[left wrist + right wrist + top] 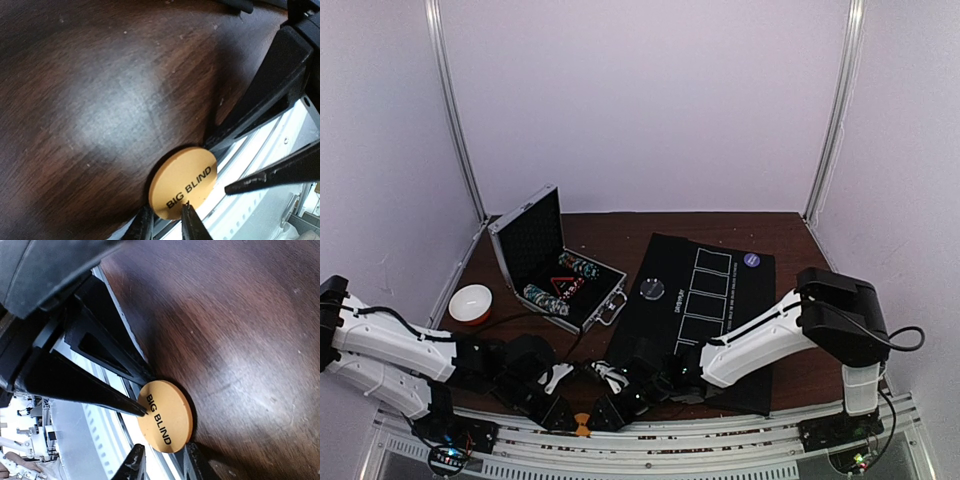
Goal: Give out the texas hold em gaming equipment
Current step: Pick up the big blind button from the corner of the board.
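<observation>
An orange button disc (582, 428) marked BIG BLIND lies at the near table edge, partly over the rail. It also shows in the left wrist view (184, 182) and the right wrist view (165, 415). My left gripper (560, 410) (167, 227) has its jaws close together on the disc's rim, one finger on its top face. My right gripper (610, 408) (165, 465) is slightly open, with a finger on either side of the disc's other end and a gap showing. Striped poker chips (578, 268) lie in the open case. No cards are in view.
The silver case (532, 235) stands open at the back left, with a red-and-white bowl (470, 303) beside it. A black mat (705, 300) with white boxes carries a black disc (652, 289) and a purple disc (751, 260). The white rail (260, 210) runs just past the table edge.
</observation>
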Robot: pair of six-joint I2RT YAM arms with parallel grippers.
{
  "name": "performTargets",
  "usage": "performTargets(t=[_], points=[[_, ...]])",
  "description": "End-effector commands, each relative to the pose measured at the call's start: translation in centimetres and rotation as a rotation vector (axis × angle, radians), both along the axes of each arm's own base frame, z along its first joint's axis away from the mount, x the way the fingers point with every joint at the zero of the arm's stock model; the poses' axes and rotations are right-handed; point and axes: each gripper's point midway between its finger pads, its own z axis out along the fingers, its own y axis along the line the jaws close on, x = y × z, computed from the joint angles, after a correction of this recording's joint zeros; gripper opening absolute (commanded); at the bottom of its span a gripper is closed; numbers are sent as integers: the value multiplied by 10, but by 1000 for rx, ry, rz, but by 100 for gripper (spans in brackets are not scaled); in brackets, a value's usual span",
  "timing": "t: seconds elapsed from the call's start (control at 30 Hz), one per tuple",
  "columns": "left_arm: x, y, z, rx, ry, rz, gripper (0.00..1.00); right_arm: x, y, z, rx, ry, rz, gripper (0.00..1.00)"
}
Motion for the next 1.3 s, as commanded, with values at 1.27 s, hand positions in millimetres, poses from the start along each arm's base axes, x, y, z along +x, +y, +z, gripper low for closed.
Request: performTargets(t=[1.27], points=[[-7, 3, 2, -102, -53, -36, 20, 19, 53, 38, 256, 74, 30, 24]])
